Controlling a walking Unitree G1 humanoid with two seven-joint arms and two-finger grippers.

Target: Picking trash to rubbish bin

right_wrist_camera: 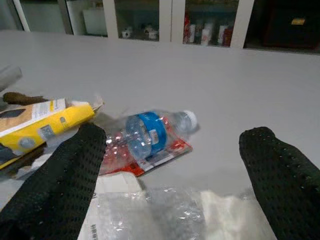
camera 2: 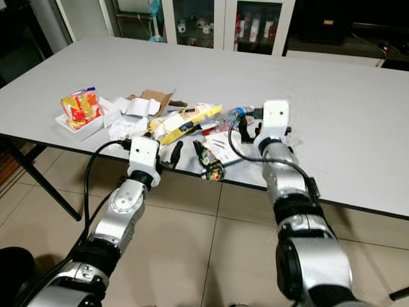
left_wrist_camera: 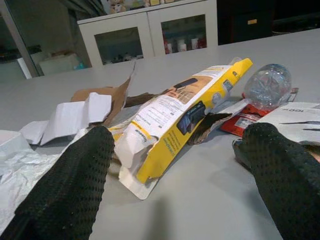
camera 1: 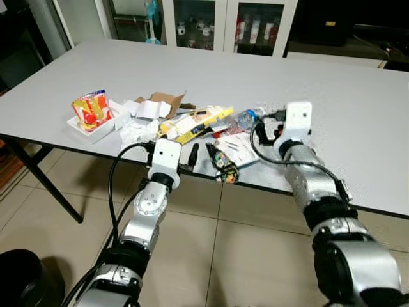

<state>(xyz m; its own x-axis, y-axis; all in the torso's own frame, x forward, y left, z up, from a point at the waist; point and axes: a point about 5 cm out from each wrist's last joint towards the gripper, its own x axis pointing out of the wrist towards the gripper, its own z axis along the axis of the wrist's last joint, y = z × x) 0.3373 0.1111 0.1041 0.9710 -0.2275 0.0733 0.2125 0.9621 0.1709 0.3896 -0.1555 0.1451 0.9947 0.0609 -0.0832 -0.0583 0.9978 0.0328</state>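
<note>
A long grey bench carries a heap of trash near its front edge, with glass-fronted cabinets behind its far side. The yellow package is the largest piece and lies at the middle of the heap. Beyond it lies torn brown cardboard, and white crumpled paper lies to its left. Further left of the yellow package a white tray holds a red and yellow snack bag. To its right lies a crushed plastic bottle with a blue label, resting on a red wrapper.

The left gripper sits at the bench edge just in front of the yellow package, fingers spread wide and holding nothing. The right gripper hovers near the bottle, right of the yellow package, fingers wide apart and empty.
</note>
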